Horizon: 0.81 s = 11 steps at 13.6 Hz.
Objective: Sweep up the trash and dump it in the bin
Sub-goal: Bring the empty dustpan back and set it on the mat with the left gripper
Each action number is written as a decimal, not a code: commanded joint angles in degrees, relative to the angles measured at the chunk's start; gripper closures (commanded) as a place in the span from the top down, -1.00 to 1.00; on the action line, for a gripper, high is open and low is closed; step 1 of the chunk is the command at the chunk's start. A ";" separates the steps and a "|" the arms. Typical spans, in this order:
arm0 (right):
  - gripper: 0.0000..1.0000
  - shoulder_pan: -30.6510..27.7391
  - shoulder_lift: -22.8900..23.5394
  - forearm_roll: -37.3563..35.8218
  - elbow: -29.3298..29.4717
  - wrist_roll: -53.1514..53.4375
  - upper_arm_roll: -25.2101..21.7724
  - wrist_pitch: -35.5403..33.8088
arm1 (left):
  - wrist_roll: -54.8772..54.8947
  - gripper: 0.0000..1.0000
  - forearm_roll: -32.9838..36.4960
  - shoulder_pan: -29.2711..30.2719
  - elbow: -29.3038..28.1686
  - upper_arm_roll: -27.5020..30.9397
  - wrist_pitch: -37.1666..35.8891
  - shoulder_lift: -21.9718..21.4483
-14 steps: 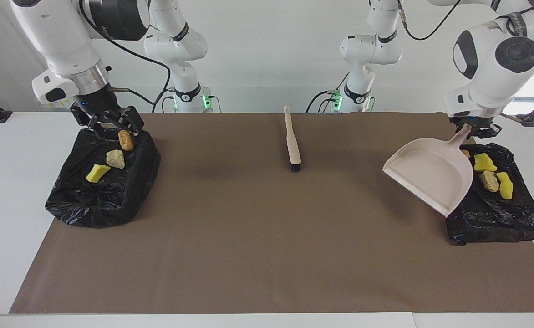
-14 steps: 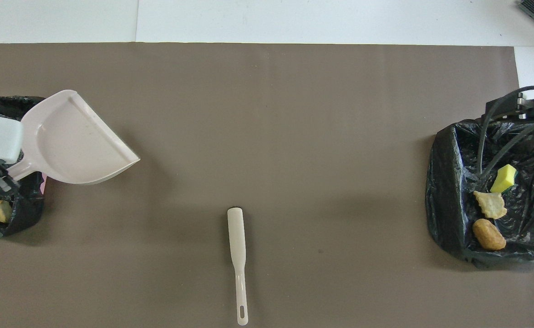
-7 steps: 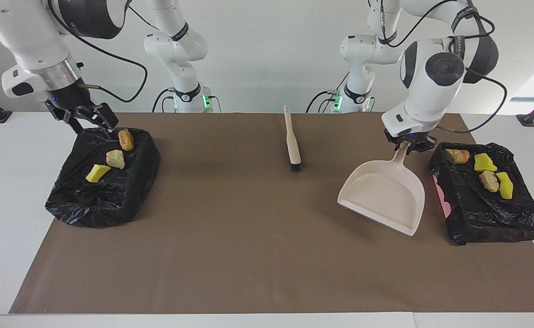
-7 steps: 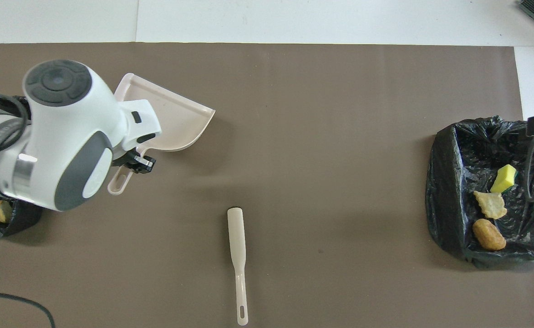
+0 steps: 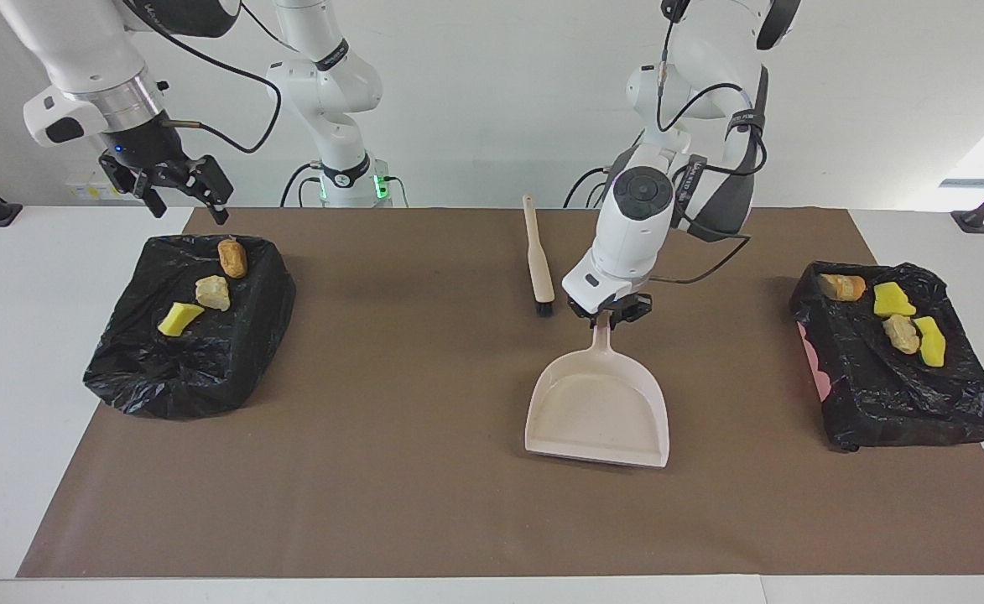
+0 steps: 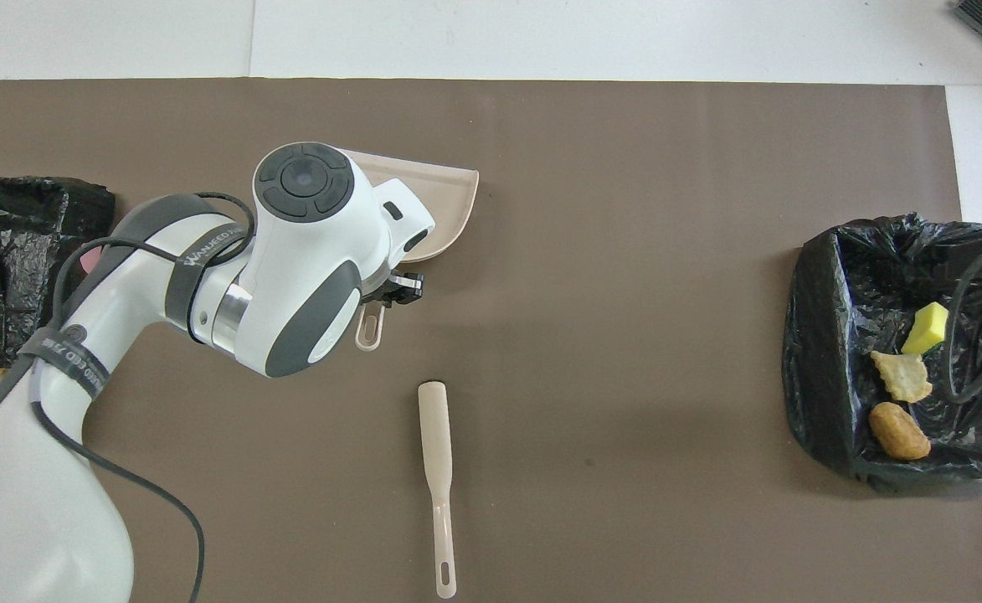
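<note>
Left gripper (image 5: 610,314) is clamped on the handle of the beige dustpan (image 5: 599,409), pan hanging empty below it with its lip low over or just touching the brown mat (image 5: 424,503), cannot tell which; the brush (image 5: 538,262) lies on the mat just beside this gripper, toward the robots, untouched; right gripper (image 5: 179,189) is up in the air with fingers spread wide and nothing in them, over the table edge just above the black bin (image 5: 194,369) at its own end.

Trash is all in bins, none under either gripper; three pieces (image 5: 206,289), yellow, tan and brown, sit in the bin below the right gripper; four pieces (image 5: 894,315) sit in the other black bin (image 5: 903,394), well apart from the left gripper, toward the left arm's end.

Step in hand looks like parking the dustpan; task reads as nearly done. To do it well: lower straight down until the pan lies flat on the mat; keep it clear of the brush; loosen the grip only once the pan is at rest, so it does not tip or slide; lift straight up off the handle.
</note>
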 commanded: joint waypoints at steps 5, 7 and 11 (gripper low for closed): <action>1.00 0.37 -0.35 -1.28 0.08 -3.91 0.62 0.56 | -6.00 -1.00 -0.67 -2.19 5.12 -0.19 6.08 6.35; 1.00 0.20 0.89 -1.37 3.17 -7.01 0.54 -0.75 | -6.09 -1.00 -0.67 -2.63 5.30 -0.19 7.94 8.01; 1.00 0.29 3.00 -1.37 8.80 -6.84 0.62 -7.34 | -8.37 -1.00 0.38 -4.65 6.62 0.08 7.42 10.05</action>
